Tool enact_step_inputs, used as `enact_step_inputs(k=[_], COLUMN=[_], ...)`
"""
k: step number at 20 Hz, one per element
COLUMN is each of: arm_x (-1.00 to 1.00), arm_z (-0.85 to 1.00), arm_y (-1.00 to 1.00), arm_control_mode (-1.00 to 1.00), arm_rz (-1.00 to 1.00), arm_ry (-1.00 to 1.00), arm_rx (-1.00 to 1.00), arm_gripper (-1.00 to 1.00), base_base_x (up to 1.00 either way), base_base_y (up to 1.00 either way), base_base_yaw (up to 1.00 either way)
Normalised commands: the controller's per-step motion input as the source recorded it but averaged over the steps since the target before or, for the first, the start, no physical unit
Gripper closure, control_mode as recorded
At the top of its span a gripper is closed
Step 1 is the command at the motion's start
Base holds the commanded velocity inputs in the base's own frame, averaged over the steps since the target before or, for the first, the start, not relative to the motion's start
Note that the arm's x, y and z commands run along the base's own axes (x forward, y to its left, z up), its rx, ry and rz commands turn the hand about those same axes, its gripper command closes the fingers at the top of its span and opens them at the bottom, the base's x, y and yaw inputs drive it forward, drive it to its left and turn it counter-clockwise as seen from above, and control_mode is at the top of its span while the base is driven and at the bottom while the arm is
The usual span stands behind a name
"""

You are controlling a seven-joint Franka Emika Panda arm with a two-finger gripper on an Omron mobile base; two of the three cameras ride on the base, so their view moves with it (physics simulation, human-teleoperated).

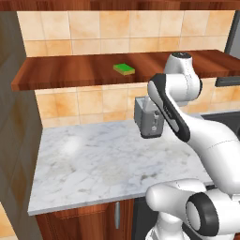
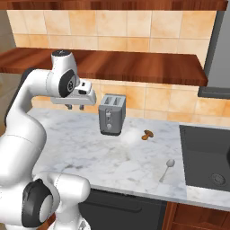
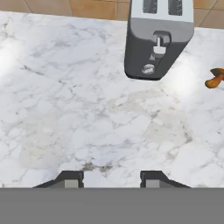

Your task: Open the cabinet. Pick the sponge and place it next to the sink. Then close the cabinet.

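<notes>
On the long plank shelf of the cabinet (image 1: 70,75), the sponge (image 1: 123,69) is seen lying flat, green face up, near the shelf's middle and toward its front edge. No door is seen in front of it, so the shelf appears already open to reach. The claw (image 2: 74,107) is held low, below the shelf and above the marble counter (image 1: 93,159), pointing down at the stone just to the left of the toaster (image 2: 112,114). In the hand view its two dark tips are seen apart with bare counter between them; nothing is held.

The coming move is judged to turn on one relation: the sponge lies above the claw and somewhat behind it, toward the tiled wall, on a level the hand has yet to reach. A rise and a re-aiming of the wrist would be needed before any grasp could be tried, with the shelf's front edge to be cleared on the way.

The sponge's long axis is seen running roughly along the shelf, slightly skewed, so that its short sides face left and right. A grip across the narrow width is judged the easier one.

The sink (image 2: 206,152) is set into the counter well to the right, past a small brown lump (image 2: 147,134) and a spoon (image 2: 166,170).
</notes>
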Motion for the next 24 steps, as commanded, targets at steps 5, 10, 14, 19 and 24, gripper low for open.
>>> enact_step_inputs(k=[5,10,14,19,24], arm_x=[-0.05,-0.28,-0.43,-0.32,-0.19], arm_z=[0.0,0.0,0.0,0.1,0.19], arm_y=[0.0,0.02,0.05,0.08,0.13], arm_control_mode=[-1.0,-1.0,-1.0,-1.0,-1.0], arm_rz=[0.0,0.02,0.02,0.0,0.0], arm_ry=[0.0,-0.11,-0.26,-0.28,-0.21], arm_rx=[0.0,0.0,0.0,0.0,0.0], arm_gripper=[-1.0,-1.0,-1.0,-1.0,-1.0], base_base_x=[0.0,0.0,0.0,0.0,0.0], base_base_y=[0.0,0.0,0.0,0.0,0.0], base_base_yaw=[0.0,0.0,0.0,0.0,0.0])
